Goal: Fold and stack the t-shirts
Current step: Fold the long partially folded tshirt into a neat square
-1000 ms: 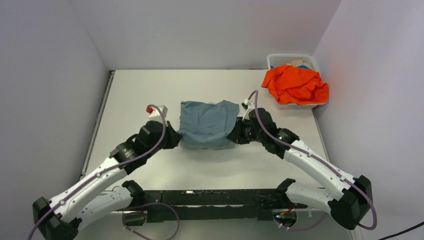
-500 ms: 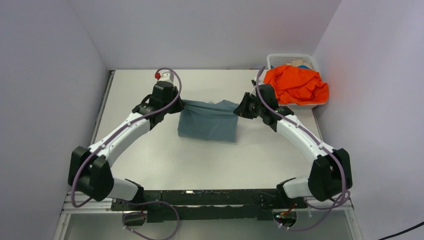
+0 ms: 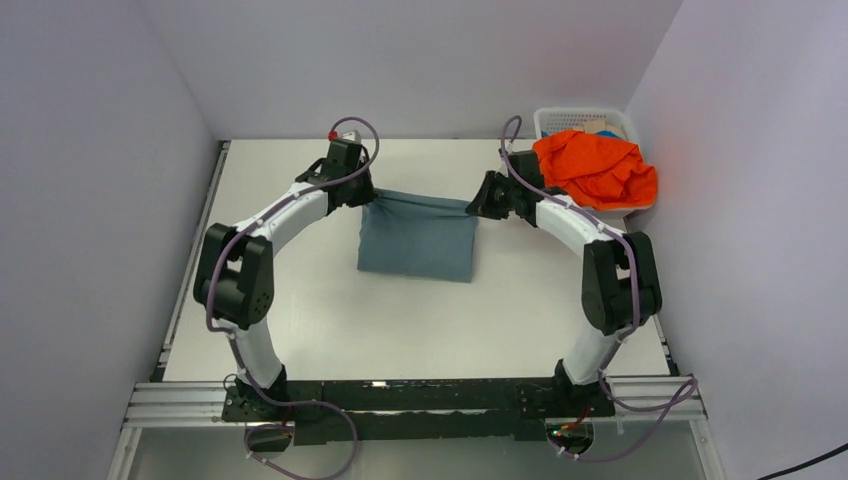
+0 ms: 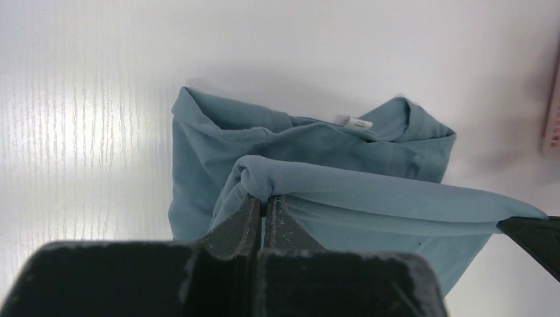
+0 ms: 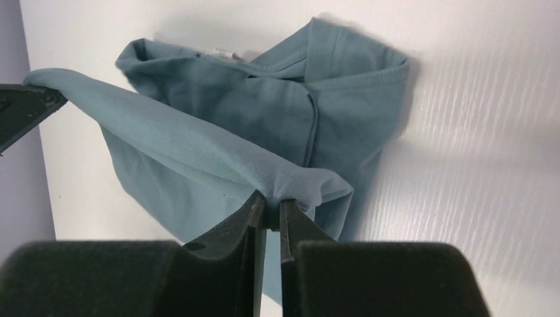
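Observation:
The slate blue-grey t-shirt lies partly folded at the table's middle, its lifted edge stretched taut between my two grippers. My left gripper is shut on the left corner of that edge. My right gripper is shut on the right corner. The shirt's collar with a white label lies on the table below the lifted edge. The bright orange t-shirt sits crumpled in the basket at the far right.
A white mesh basket stands at the table's far right corner under the orange shirt. Grey walls close in the table on the left, back and right. Both arms reach far across the table.
Both grippers have carried the shirt's near edge from the near side up and over to the far side, folding the shirt over itself. The arms are now stretched far out.

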`<state>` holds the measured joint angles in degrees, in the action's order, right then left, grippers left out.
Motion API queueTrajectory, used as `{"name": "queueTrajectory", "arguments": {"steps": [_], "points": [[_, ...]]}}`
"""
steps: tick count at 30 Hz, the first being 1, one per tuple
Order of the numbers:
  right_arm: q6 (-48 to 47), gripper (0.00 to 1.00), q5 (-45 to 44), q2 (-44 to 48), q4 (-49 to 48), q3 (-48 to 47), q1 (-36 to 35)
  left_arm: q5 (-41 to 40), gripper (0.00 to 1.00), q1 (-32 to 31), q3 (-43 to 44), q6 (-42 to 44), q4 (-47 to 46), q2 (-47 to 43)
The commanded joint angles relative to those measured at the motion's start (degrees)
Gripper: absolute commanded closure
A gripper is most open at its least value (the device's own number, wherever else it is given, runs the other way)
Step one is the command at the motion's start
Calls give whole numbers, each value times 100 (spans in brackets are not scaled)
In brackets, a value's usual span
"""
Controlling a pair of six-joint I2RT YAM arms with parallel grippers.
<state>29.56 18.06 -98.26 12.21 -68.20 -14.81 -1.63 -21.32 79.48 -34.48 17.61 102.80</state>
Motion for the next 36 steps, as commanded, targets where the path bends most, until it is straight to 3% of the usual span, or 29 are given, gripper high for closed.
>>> {"name": "queueTrajectory", "arguments": {"steps": [1, 2, 4, 5, 6, 8, 9, 12, 15, 20, 26, 32, 36], "points": [[-159, 86, 20, -519, -332, -528, 234, -144, 96, 191, 449, 77, 125, 351], [-192, 83, 41, -690, -354, -656, 247, -179, 91, 196, 511, 79, 115, 441], [-289, 72, 42, -1009, -247, -994, 264, -207, 71, 220, 732, 93, 189, 609], [-353, 59, 24, -1149, -108, -1216, 267, -196, 60, 239, 862, 99, 254, 676], [-450, 37, 5, -1249, 20, -1433, 268, -150, 47, 256, 983, 133, 282, 709], [-556, 4, -155, -1300, 177, -1695, 262, -48, 17, 269, 1155, 179, 293, 668], [-560, 1, -212, -1230, 212, -1733, 260, 31, 3, 269, 1168, 222, 233, 607], [-395, 0, -76, -825, -23, -1380, 208, 570, 1, 265, 1003, 300, -65, 323], [-79, 0, 554, -430, -612, -691, 65, 1632, 1, 239, 623, 360, -716, 146], [1088, 0, 1629, -470, -2503, 44, -48, 2613, 1, 221, 832, 416, -810, 742], [1665, 0, 1217, -1454, -2993, -453, -28, 2385, 1, 233, 1517, 550, -278, 1666], [1578, 0, 802, -2446, -2189, -866, 195, 2235, 1, 270, 1368, 548, -214, 2200], [1540, 0, 851, -2695, -2173, -682, 213, 2261, 0, 311, 1101, 511, -271, 2358]]}}
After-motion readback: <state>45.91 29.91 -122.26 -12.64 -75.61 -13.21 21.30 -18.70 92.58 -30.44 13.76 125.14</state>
